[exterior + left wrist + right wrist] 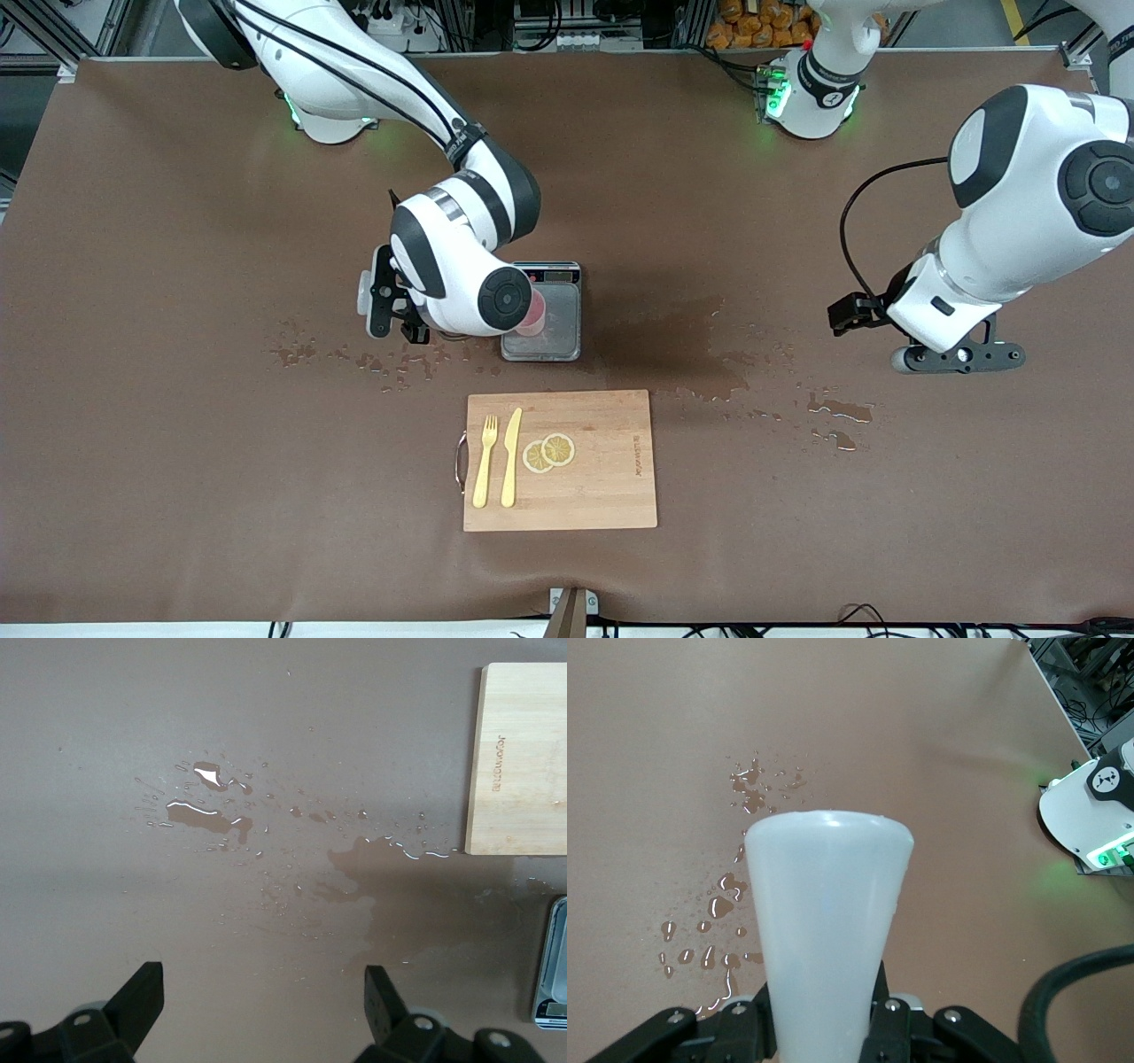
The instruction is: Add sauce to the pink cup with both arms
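Note:
My right gripper (822, 1014) is shut on the sauce (824, 912), a whitish translucent squeeze bottle whose flat end points away from the hand. Its nozzle is hidden. In the front view the bottle's whitish end shows at the left of the right arm's wrist, and the right gripper (394, 315) hangs beside the scale. The pink cup (533, 312) stands on the scale (556, 344), half hidden under that wrist. My left gripper (959, 359) waits over the table toward the left arm's end. It stands open (263, 1001) with only wet tabletop between its fingers.
A wooden cutting board (602, 483) lies nearer the front camera than the scale, with a yellow fork (485, 461), a yellow knife (511, 456) and two lemon slices (549, 452). Spilled liquid (833, 412) wets the brown tabletop; more drops (354, 359) lie beside the scale.

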`<state>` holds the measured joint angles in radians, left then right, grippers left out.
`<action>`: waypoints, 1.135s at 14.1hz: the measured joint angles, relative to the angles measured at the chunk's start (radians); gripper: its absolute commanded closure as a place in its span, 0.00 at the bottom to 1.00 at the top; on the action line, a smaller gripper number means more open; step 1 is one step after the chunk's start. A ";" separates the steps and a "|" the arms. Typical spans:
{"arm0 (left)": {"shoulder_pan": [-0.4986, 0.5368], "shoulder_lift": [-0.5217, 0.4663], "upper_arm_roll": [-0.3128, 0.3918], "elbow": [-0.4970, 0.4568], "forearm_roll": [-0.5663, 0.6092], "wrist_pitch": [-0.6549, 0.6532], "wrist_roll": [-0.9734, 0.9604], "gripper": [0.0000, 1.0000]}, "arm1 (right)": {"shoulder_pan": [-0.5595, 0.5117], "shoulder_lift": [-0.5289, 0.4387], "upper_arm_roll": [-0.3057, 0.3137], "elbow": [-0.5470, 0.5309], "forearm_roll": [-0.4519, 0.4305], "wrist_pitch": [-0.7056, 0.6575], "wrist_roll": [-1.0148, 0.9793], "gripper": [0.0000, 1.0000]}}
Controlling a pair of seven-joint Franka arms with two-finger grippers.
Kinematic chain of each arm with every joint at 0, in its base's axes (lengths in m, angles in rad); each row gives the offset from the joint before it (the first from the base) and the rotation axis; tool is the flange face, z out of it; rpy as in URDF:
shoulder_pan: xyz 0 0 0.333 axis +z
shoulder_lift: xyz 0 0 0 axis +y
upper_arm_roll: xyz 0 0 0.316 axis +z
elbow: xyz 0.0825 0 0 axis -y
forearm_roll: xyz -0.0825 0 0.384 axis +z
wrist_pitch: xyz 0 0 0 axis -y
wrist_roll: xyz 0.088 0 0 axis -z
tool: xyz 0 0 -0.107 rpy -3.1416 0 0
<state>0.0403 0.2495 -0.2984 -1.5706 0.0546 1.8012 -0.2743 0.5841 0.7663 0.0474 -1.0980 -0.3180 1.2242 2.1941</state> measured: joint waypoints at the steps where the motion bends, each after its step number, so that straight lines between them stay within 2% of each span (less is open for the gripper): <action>1: 0.000 0.000 0.000 0.000 0.000 0.000 0.000 0.00 | -0.006 -0.001 -0.001 0.002 0.002 0.000 -0.005 0.65; 3: 0.000 0.000 0.000 0.000 0.000 0.000 0.000 0.00 | -0.049 -0.006 0.000 0.010 0.046 0.000 -0.044 0.65; 5: 0.000 0.000 0.000 0.000 0.000 0.000 0.000 0.00 | -0.111 -0.021 -0.001 0.020 0.128 0.000 -0.114 0.63; 11: 0.027 -0.026 0.000 0.000 0.000 0.000 0.066 0.00 | -0.341 -0.106 -0.001 0.031 0.454 -0.001 -0.358 0.60; 16: 0.038 -0.074 0.000 0.000 0.000 -0.042 0.110 0.00 | -0.516 -0.120 -0.002 0.029 0.699 -0.046 -0.545 0.55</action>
<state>0.0782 0.1751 -0.2983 -1.5708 0.0546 1.7596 -0.1641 0.0680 0.6466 0.0458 -1.0691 0.3806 1.1780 1.6496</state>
